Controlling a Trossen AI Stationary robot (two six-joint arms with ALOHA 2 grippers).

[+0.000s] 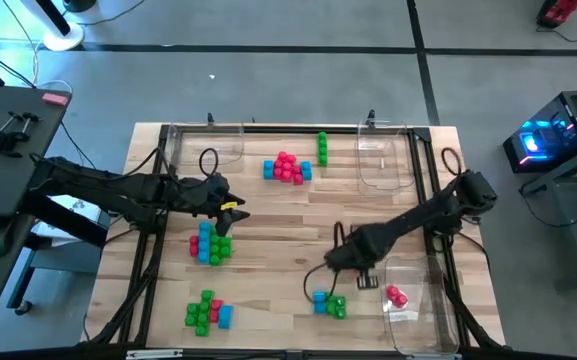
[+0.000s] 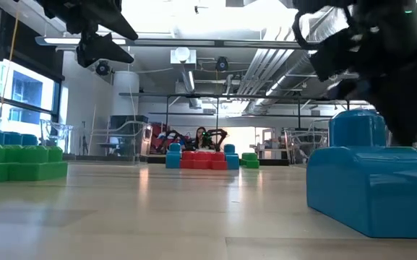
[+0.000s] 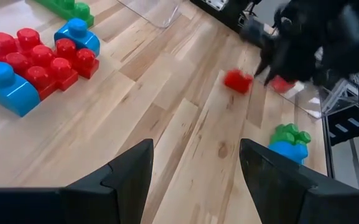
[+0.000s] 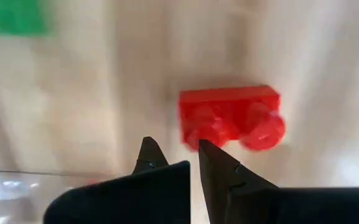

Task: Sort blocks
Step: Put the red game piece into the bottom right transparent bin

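A red block (image 4: 229, 115) lying beside the clear tray (image 1: 423, 300) is being hovered over by the right gripper (image 4: 195, 165) (fingers nearly clenched, grasping nothing), so it is at risk of being knocked away.

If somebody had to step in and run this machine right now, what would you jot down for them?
Left gripper: fingers open, empty, above the table's left middle, near a blue, green and red block cluster.
Right gripper: fingers nearly shut, empty, over a loose red plastic block on the wooden table.
Done: red blocks lie in the clear plastic tray at front right.
Left: mixed red and blue pile at the back, green column beside it, green, blue and red pile at front left, blue and green pair by the right gripper. The two back trays look empty.
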